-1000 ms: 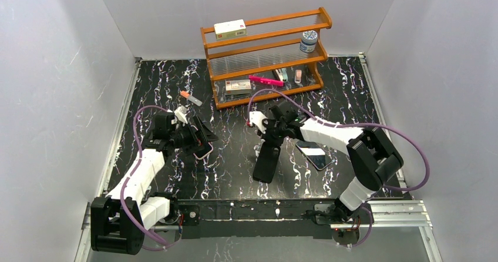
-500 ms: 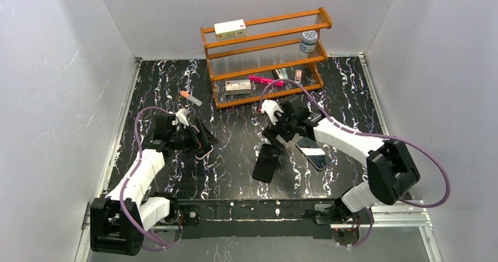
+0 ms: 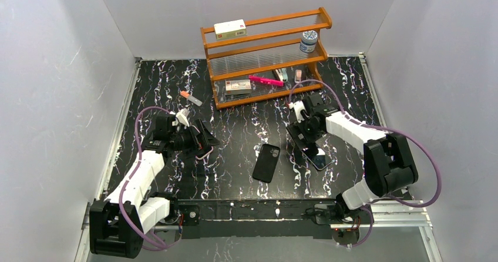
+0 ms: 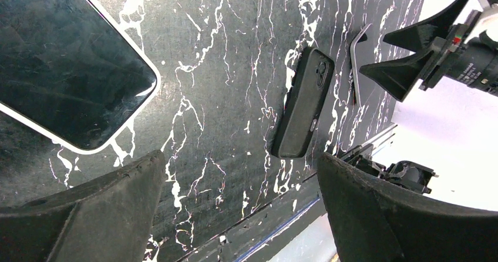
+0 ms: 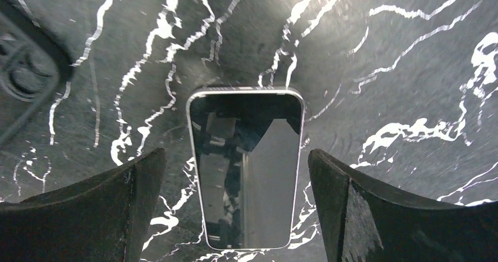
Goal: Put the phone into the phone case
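Note:
The phone case (image 3: 266, 162) is a matte black shell that lies flat at the table's middle; the left wrist view shows its camera holes (image 4: 304, 109). To its right lies the phone (image 3: 320, 159), glossy screen up with a thin pale rim. My right gripper (image 3: 304, 135) hovers over the phone's far end. It is open, and in its wrist view the phone (image 5: 246, 174) lies between the two spread fingers (image 5: 94, 209) without touching them. At the left, my left gripper (image 3: 201, 135) is open and holds nothing (image 4: 238, 168).
A pink-rimmed dark slab (image 3: 204, 152) lies under the left gripper and fills the wrist view's upper left (image 4: 64, 68). A wooden rack (image 3: 267, 56) with a box, a jar and a pink pen stands at the back. A small orange-tipped item (image 3: 191, 98) lies left of it.
The right gripper opened and let go of the phone case, which now lies free on the table. The right arm then swung right over the phone. The left jaws spread slightly wider.

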Motion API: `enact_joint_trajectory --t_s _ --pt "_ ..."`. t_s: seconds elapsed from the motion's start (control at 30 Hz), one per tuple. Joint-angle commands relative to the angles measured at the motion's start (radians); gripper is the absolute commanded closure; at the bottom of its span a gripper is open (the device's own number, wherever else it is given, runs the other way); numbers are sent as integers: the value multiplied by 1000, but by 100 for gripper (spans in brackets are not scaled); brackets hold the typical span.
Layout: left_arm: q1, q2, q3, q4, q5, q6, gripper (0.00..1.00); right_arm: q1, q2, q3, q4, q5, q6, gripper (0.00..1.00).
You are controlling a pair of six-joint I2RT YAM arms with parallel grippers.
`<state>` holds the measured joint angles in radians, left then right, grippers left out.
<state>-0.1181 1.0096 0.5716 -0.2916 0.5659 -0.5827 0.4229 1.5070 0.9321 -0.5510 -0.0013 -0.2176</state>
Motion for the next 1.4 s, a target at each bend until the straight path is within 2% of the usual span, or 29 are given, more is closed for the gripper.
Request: enact_joint_trajectory --t_s 0.0,0.43,0.6,0.97,1.27,1.37 --pt "-8 -12 36 -14 35 19 2 -54 17 -21 -10 -66 15 1" --pt "-23 -49 36 -19 26 17 2 -90 122 -2 45 -204 10 1" --pt "-24 -58 37 -20 19 17 2 -90 165 31 38 -269 14 7" --pt "-25 -43 39 -20 11 20 2 -18 142 22 50 -360 37 11" --pt "-26 -62 35 -20 6 15 2 22 151 72 -33 -383 81 16" --pt "-28 -63 36 -20 8 16 2 23 154 95 -74 -385 116 20"
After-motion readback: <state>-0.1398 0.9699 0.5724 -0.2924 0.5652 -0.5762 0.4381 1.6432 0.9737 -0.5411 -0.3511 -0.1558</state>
